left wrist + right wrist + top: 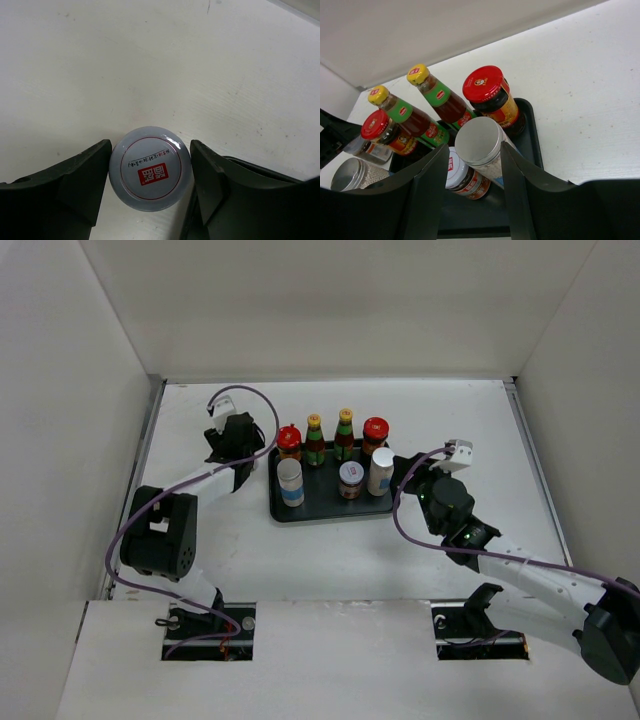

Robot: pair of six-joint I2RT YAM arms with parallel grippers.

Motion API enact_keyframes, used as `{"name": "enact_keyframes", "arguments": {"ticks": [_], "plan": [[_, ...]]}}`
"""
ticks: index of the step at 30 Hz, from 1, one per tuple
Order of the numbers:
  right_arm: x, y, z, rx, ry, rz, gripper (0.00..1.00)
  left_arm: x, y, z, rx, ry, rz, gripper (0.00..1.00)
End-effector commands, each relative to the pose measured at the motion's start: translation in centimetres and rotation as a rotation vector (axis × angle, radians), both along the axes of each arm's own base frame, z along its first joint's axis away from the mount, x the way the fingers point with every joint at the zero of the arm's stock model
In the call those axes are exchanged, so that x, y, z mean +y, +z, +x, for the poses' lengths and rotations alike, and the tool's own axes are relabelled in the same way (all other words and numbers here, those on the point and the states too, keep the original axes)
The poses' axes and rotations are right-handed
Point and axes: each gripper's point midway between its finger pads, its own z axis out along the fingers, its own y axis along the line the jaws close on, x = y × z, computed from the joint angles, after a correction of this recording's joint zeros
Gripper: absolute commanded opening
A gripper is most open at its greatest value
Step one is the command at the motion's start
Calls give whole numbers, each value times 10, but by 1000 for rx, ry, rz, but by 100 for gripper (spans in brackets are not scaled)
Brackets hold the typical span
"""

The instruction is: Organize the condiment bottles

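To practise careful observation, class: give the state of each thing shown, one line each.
Left gripper: jaws open, straddling loose grey-lidded jar.
Loose grey-lidded jar: upright beside tray, lidded.
Right gripper: jaws open, straddling right white cylinder.
Right white cylinder: upright in tray, capped.
Red-capped jars, green bottles, left white cylinder, middle jar: upright in tray, capped.

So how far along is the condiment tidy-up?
Done: seven containers stand on the black tray. In hand: the left gripper straddles the eighth, a grey-lidded jar, off the tray; the right gripper brackets a white cylinder on the tray. Left: moving that jar aboard.
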Motion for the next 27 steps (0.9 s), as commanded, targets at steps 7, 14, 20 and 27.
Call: {"name": "enact_keyframes", "arguments": {"ticks": [7, 14, 20, 27], "plan": [[4, 18, -2, -56, 20, 38, 53, 6, -14, -10, 64, -2, 40, 54], [5, 17, -2, -54, 23, 40, 55, 6, 44, -25, -70, 23, 48, 36], [5, 18, -3, -58, 26, 40, 55, -19, 127, -75, -236, -46, 48, 36], [6, 19, -3, -59, 29, 41, 55, -48, 217, -133, -413, -154, -14, 36]]}}
